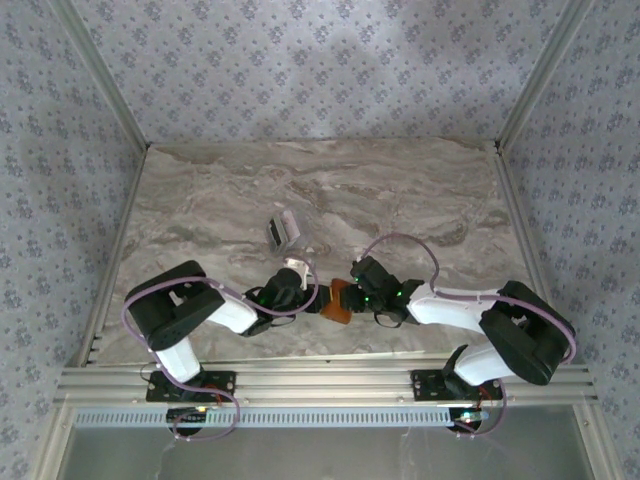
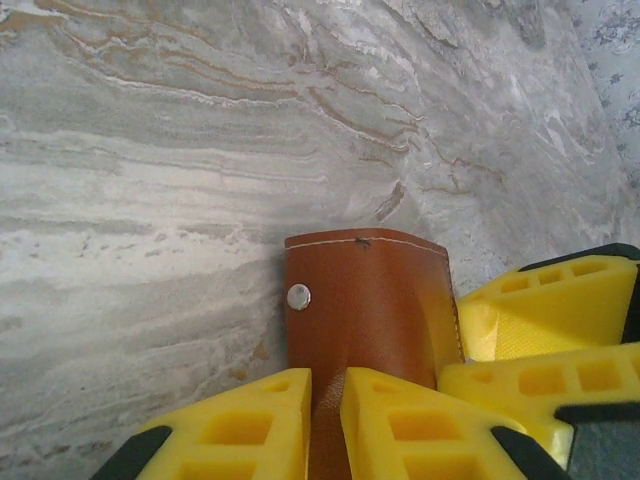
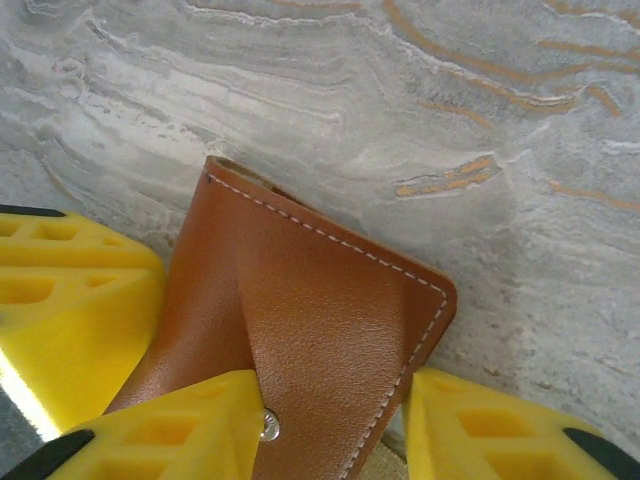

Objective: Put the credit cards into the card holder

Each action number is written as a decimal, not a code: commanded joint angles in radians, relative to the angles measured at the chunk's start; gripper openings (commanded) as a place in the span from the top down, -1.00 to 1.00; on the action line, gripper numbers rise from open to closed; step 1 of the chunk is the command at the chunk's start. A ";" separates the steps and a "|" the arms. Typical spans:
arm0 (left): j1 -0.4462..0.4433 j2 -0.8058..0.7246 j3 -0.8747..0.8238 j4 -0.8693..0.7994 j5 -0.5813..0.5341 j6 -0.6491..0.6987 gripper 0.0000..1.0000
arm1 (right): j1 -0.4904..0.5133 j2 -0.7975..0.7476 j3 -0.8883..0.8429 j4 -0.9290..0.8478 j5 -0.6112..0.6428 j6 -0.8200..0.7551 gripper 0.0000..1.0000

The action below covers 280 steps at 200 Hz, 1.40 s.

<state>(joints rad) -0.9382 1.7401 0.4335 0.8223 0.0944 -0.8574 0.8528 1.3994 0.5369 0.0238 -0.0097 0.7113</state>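
while left pincer [image 2: 325, 390] pinches the card holder [image 2: 370, 300], right pincer [image 3: 330, 395] straddles it, parted.

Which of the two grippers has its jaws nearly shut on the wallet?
The left gripper: its jaws pinch the wallet, almost no gap between them. The right gripper has jaws standing wide, one each side of it.

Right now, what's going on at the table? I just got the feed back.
Both arms meet near the front edge of the table at the brown wallet. The left end effector is clamped on one edge of it. The right end effector straddles the opposite side, by the snap flap; I can't tell whether it is gripping. The wallet looks folded shut. The cards sit farther back on the table, apart from both arms, so none are in yet.
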 commanded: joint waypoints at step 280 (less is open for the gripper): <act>-0.099 0.072 -0.015 -0.187 0.001 -0.040 0.63 | 0.027 -0.107 0.027 0.155 -0.048 0.023 0.04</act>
<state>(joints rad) -0.9974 1.7561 0.4511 0.8642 0.0177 -0.8814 0.8783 1.2514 0.5232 0.1326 -0.0414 0.7254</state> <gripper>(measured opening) 0.185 0.485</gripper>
